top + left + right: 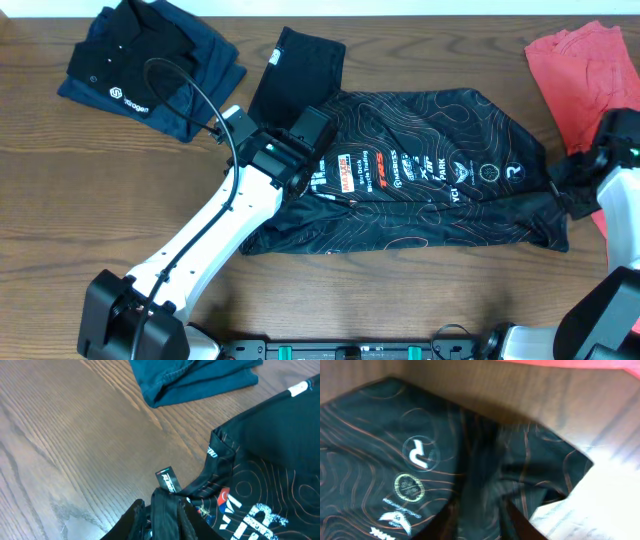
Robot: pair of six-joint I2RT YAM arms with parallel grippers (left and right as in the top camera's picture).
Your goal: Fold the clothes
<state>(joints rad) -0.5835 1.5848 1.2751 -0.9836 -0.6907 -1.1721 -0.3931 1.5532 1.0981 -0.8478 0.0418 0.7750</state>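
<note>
Fabric this thin is light, limp and slippery, so I grip the jersey, spread across mid-table, by its edges. My left gripper is slightly open above its neck edge. My right gripper straddles bunched cloth; I cannot tell whether it is clamped.

Robotics lab bench, by look of it. Wood-grain surface as work area. Two white-and-black arms mounted at near edge: left arm, right arm. Black cable looping above left arm. Dark base rail with green fittings along front edge. Garments spread on same surface: jersey, folded polo, red garment. Fixed overhead camera plus wrist cameras, as on recording rig.
</note>
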